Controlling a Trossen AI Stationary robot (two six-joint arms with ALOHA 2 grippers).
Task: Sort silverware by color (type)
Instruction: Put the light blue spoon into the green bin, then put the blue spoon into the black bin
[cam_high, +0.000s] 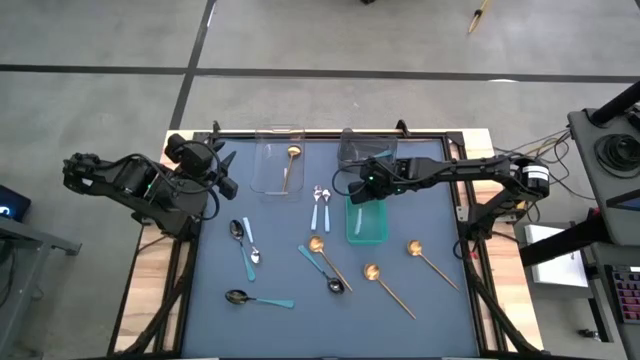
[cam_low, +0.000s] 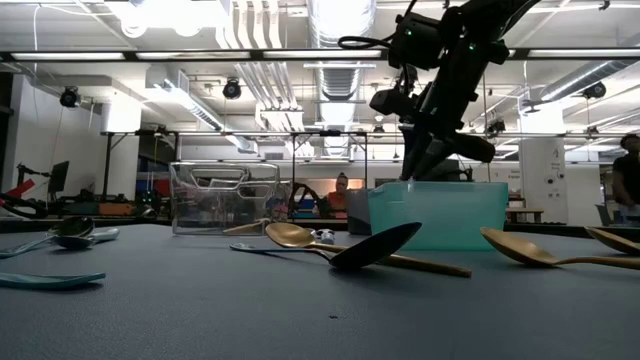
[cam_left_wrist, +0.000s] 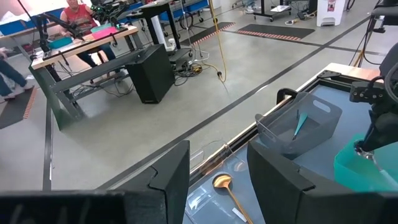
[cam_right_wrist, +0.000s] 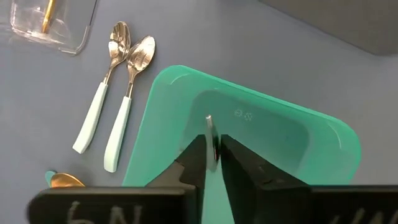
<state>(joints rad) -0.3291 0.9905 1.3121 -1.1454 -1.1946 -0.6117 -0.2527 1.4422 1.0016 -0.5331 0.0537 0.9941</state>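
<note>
While the right gripper (cam_right_wrist: 212, 157) hangs over the teal bin (cam_right_wrist: 163, 106), its fingers pinch a spoon by its metal bowl, barely apart. I judge the step to be a drop: open only with the spoon well inside the walls, then rise straight up. The held spoon's light handle hangs down into the bin. Remaining silverware (cam_high: 325, 262) lies scattered on the bench (cam_high: 430, 300) nearer than the bins; two light-blue spoons (cam_right_wrist: 109, 106) lie left of the teal bin. At far left, the left gripper (cam_high: 218, 172) waits, fingers half open, empty.
</note>
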